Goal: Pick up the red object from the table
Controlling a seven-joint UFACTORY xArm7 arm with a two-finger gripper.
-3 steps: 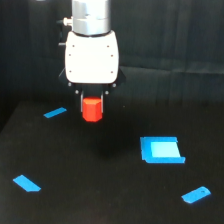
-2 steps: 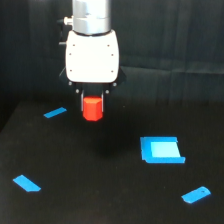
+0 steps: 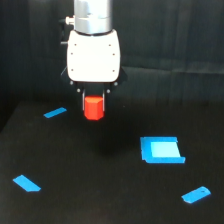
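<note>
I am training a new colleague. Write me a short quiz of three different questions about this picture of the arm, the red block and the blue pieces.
1. True or false: the red block lies flat on the table.
2. How many blue pieces are on the table? A) two B) four C) six
3. Fill in: the biggest blue piece is on the exterior view's ____ side.

Key
1. False. The end effector grips the block, and it looks raised above the table.
2. B. They are the big square piece, a thin strip, a slanted bar and a rounded bar.
3. Right.
</note>
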